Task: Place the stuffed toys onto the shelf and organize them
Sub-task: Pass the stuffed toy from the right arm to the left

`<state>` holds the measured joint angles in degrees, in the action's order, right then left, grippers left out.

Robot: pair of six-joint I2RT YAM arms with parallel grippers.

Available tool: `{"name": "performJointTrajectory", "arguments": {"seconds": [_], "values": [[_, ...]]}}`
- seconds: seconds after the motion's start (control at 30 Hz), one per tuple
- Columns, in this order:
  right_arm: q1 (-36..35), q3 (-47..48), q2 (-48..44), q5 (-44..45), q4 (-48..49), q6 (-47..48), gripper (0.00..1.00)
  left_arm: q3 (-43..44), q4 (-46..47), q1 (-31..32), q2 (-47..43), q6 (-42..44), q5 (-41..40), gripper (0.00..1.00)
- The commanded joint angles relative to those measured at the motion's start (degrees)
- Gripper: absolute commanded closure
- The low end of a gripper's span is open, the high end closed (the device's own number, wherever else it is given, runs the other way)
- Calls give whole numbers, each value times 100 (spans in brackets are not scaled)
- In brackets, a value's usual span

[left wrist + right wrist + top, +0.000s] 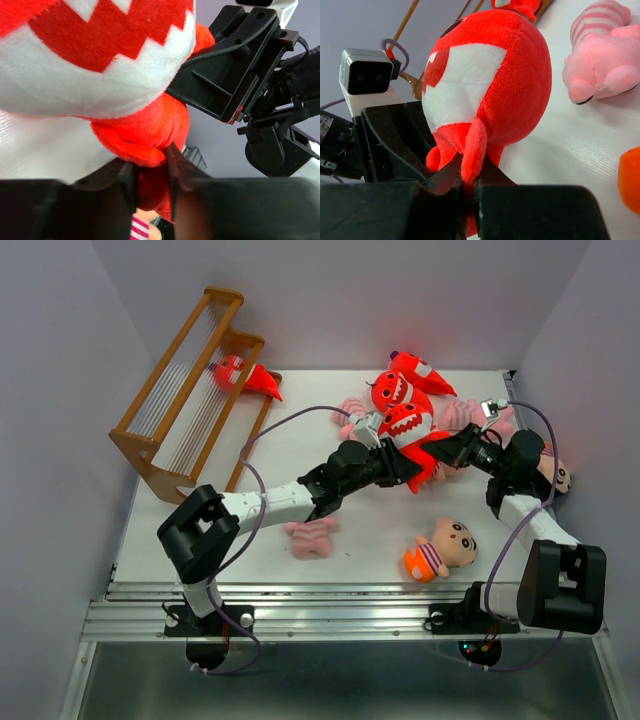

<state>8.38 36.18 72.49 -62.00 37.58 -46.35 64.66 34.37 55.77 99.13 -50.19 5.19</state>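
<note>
Pinching one red monster (495, 70) right of the shelf (237, 340), you are clamping it with both the left gripper (151, 180) and the right gripper (469, 177).

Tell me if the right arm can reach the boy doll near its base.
Probably not yet: the right gripper is shut on a limb of the red monster. Freed, it looks close enough to the boy doll, with nothing between.

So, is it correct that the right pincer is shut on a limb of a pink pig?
Not quite: the right pincer is shut on a limb of a red monster instead. The right wrist view shows the red limb pinched between its jaws.
</note>
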Motion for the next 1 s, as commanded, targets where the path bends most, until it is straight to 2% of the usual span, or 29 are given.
{"name": "performJointTrajectory", "arguments": {"seconds": [0.0, 0.03, 0.07, 0.1, 0.17, 0.27, 0.3, 0.33, 0.37, 0.43, 0.47, 0.57, 0.7, 0.97], "values": [[14, -15, -24, -234, 469, -76, 99, 345, 544, 22, 53, -43, 228, 73], [14, -15, -7, -234, 469, -76, 99, 363, 553, 22, 71, -34, 245, 88], [14, -15, -15, -251, 469, -67, 98, 363, 571, 31, 62, -34, 237, 94], [14, -15, -7, -260, 469, -59, 98, 345, 580, 22, 54, -26, 219, 99], [14, -6, -7, -286, 469, -32, 96, 310, 580, 22, 1, 18, 176, 100], [14, -6, -24, -260, 443, 38, 73, 179, 571, 22, -130, 124, 53, 100], [14, 11, -33, -260, 382, 73, 56, 100, 553, 22, -174, 185, 9, 100], [14, 29, -33, -252, 338, 108, 48, 56, 527, 31, -218, 238, -44, 100], [14, 38, -42, -243, 268, 169, 33, -6, 440, 22, -306, 343, -158, 100], [14, 47, -51, -234, 250, 214, 24, -50, 299, 22, -394, 439, -290, 100], [14, 55, -51, -234, 241, 231, 17, -59, 150, 4, -473, 493, -404, 100], [14, 47, -103, -208, 214, 301, 11, -112, -61, -39, -588, 695, -518, 100], [14, 38, -200, -137, 144, 398, 2, -103, -631, -145, -798, 958, -1062, 100], [14, 20, -218, -93, 109, 521, 0, 20, -1722, -830, -1054, 1319, -1582, 100]]}}
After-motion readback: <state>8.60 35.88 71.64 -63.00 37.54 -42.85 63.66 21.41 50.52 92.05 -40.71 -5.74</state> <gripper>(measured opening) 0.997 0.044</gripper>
